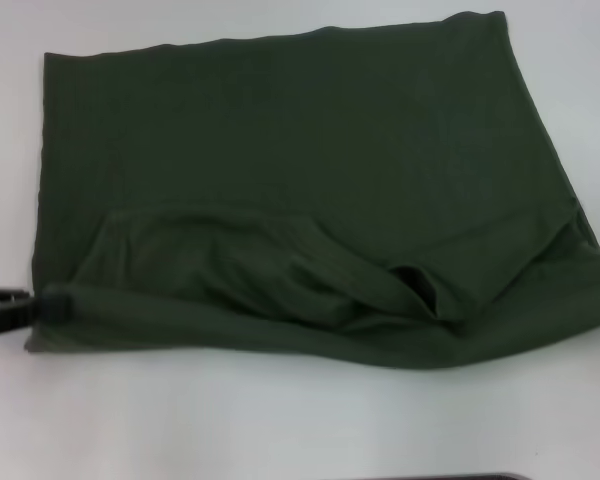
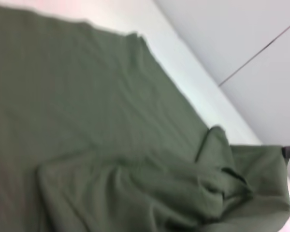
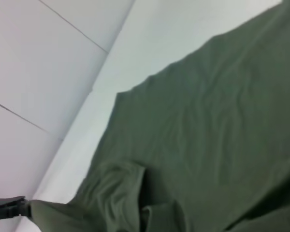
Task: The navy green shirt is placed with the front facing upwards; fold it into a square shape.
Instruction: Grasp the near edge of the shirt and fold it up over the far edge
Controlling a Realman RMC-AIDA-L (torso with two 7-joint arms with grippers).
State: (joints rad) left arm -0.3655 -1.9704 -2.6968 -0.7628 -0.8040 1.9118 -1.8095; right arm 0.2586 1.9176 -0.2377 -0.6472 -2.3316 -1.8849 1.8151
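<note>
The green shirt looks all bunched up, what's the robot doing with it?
The robot is folding the navy green shirt on a white table. Its left claw is at the shirt's near left corner and seems to pinch the cloth there. The far part lies flat, plain side up; the near part is folded over and rumpled. The right claw pinches the cloth at the right edge.

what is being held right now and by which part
The left gripper pinches the navy green shirt at its near left corner. The right gripper is out of the head view; it holds the right edge.
</note>
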